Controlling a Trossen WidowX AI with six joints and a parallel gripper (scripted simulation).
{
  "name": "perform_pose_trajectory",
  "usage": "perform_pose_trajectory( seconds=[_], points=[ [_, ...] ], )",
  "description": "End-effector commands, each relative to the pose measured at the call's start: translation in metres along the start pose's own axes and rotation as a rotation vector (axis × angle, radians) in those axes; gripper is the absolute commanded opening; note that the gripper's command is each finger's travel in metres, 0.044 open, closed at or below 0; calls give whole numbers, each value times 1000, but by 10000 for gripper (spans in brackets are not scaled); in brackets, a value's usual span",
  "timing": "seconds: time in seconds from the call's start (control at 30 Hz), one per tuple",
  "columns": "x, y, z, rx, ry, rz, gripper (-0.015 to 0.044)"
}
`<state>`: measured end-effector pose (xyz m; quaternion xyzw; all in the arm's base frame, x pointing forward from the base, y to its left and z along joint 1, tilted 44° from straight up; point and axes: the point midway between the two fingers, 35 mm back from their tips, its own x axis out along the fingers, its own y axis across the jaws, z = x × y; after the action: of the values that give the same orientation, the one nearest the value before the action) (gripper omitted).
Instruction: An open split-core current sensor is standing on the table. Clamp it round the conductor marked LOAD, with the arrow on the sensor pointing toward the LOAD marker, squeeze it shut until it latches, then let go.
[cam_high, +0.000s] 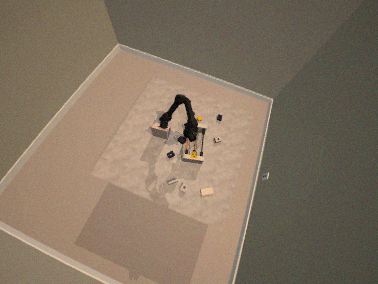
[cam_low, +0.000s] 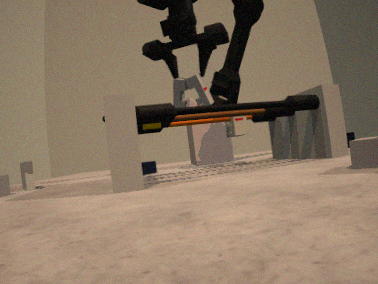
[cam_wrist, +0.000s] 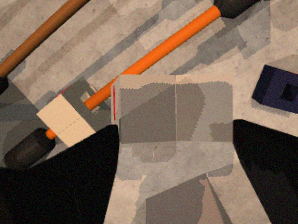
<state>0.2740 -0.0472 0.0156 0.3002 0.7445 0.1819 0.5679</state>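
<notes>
The grey open split-core sensor (cam_low: 179, 91) (cam_wrist: 150, 112) is between my fingers, held up behind the conductors. In the exterior view its two halves spread apart at an angle, with a red mark on the right half; in the wrist view a red line shows at its left edge. My gripper (cam_low: 189, 76) (cam_wrist: 175, 131) is shut on it. An orange conductor (cam_low: 200, 120) (cam_wrist: 165, 50) runs just past the sensor's upper left in the wrist view. A pale block (cam_wrist: 65, 120) (cam_low: 237, 127) sits round an orange conductor. The LOAD marker and the arrow's direction cannot be read.
The rack (cam_high: 193, 159) (cam_low: 122, 150) holds several conductors, including a brown one (cam_wrist: 40, 40). A dark blue block (cam_high: 168, 154) (cam_wrist: 266, 85) stands beside it. A second blue block (cam_high: 219, 117), a small white part (cam_high: 217, 140) and a cream block (cam_high: 206, 192) lie around.
</notes>
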Motion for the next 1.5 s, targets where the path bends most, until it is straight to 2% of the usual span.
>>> perform_pose_trajectory(
  seconds=[0.0, 0.97, 1.47],
  points=[
    [-1, 3, 10, 97, -3, 4, 0],
    [11, 30, 91, 958, 0, 11, 0],
    [30, 31, 93, 974, 0, 11, 0]
  ],
)
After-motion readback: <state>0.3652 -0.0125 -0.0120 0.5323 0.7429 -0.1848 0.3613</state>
